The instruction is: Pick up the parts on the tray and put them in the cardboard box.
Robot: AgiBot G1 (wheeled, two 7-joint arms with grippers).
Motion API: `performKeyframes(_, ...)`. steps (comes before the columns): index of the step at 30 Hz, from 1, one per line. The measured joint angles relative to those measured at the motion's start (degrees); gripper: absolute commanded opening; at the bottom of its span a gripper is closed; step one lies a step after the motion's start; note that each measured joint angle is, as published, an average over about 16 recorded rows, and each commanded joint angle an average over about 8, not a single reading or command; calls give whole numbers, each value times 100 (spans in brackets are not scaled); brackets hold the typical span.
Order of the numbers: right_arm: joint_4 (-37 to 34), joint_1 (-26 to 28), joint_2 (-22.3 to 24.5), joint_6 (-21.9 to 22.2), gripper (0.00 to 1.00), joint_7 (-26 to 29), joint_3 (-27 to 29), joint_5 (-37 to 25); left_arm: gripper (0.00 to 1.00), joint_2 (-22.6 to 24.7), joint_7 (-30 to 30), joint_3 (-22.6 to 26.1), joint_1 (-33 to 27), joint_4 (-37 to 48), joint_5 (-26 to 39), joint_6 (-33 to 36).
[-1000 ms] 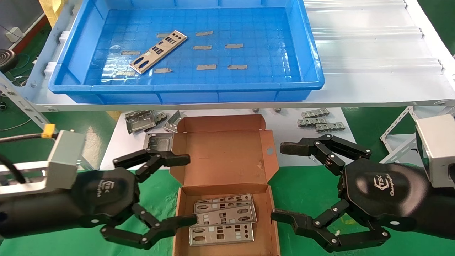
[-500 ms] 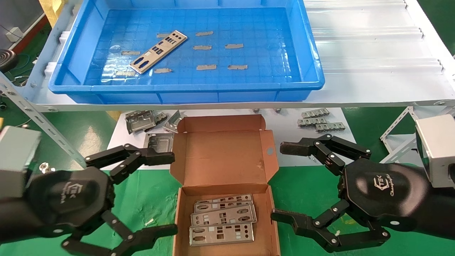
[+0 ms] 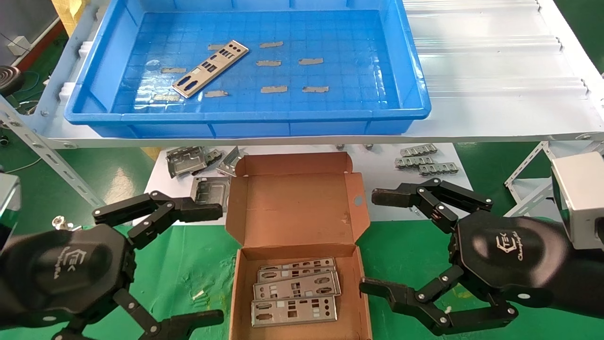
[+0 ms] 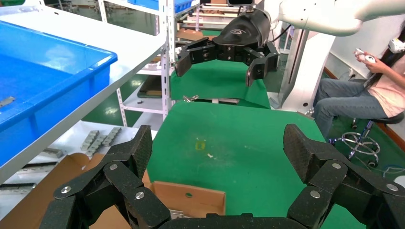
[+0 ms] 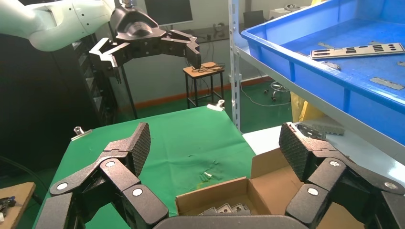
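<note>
One thin flat silver-grey punched metal plate [image 3: 210,69] is left, lying diagonally in the left half of the big shallow blue plastic tray [image 3: 245,123]. It looks light, stiff and slick, so I'd pinch across its narrow width at a long edge. The small brown cardboard box [image 3: 297,236] holds four plates. Left gripper [image 3: 188,264] and right gripper [image 3: 377,241] both hang spread, empty, beside it.

Five parts [image 3: 210,68]; one tray [image 3: 245,114]; one cardboard box [image 3: 297,212].
</note>
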Motion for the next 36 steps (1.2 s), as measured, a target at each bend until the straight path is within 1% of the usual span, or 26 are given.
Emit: performKeyframes(36,0,0,0,0,100,0,0,0,100,63,28,44,-25,86,49,-5)
